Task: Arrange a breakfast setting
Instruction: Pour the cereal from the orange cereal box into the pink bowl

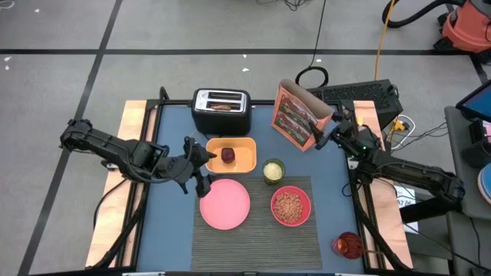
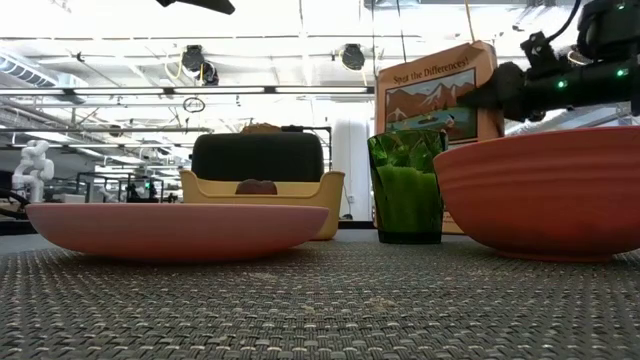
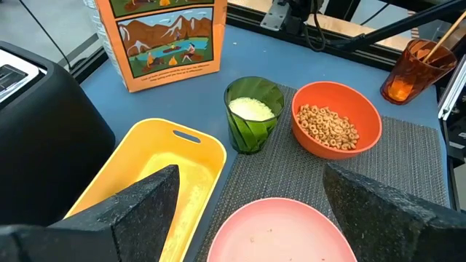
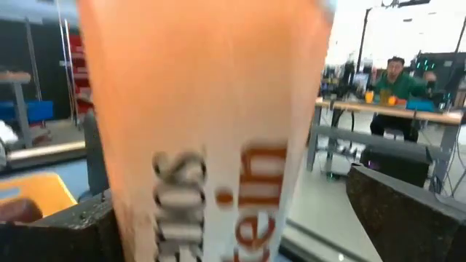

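Note:
A dark grey ribbed placemat (image 1: 253, 234) holds a round pink plate (image 1: 225, 203) and an orange-pink bowl (image 1: 291, 205) of cereal rings. A small dark-red fruit (image 1: 229, 156) lies in a yellow tray (image 1: 244, 162). A brown toast slice (image 1: 222, 106) sits in the black toaster (image 1: 221, 113). The orange-red cereal box (image 1: 298, 116) stands at the far right. My left gripper (image 1: 201, 165) is open and empty beside the tray and plate. My right gripper (image 1: 321, 136) is open, with its fingers on either side of the box's narrow side (image 4: 211, 145). My right gripper comes level from the table's right at the cereal box's narrow side (image 4: 211, 167), one finger on each side. A gap shows between the box and one finger (image 4: 408, 211). Whether the other finger (image 4: 65, 229) touches the box, I cannot tell.
A green cup (image 1: 273, 170) of white grains stands between the tray and the bowl. An orange tumbler (image 1: 347, 245) holding a gold spoon (image 3: 445, 35) stands at the near right, off the mat. Cables and a keyboard lie beyond the table's far right corner.

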{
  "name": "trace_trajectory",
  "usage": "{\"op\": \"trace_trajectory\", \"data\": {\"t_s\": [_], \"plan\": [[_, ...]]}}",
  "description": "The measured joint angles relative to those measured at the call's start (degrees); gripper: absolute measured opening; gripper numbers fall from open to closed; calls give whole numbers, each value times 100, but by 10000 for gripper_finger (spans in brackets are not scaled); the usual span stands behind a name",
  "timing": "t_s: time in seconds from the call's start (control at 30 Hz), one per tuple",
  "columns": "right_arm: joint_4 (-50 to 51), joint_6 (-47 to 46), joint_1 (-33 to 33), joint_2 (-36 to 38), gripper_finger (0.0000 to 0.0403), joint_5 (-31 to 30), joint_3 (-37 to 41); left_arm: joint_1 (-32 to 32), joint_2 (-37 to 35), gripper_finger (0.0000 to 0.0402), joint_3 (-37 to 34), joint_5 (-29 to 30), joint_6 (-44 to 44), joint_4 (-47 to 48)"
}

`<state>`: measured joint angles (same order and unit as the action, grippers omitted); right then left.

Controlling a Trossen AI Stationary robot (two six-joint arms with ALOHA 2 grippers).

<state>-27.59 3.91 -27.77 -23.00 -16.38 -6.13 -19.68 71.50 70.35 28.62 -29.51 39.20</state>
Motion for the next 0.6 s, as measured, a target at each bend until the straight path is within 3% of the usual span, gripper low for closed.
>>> {"op": "trace_trajectory", "data": {"t_s": [0.27,0.6], "plan": [[-715,-15,21,68,400,21,-2,-1,0,344,0,0,-24,0],[-1486,-18,53,65,400,468,-2,-2,0,344,0,0,-30,-2]]}}
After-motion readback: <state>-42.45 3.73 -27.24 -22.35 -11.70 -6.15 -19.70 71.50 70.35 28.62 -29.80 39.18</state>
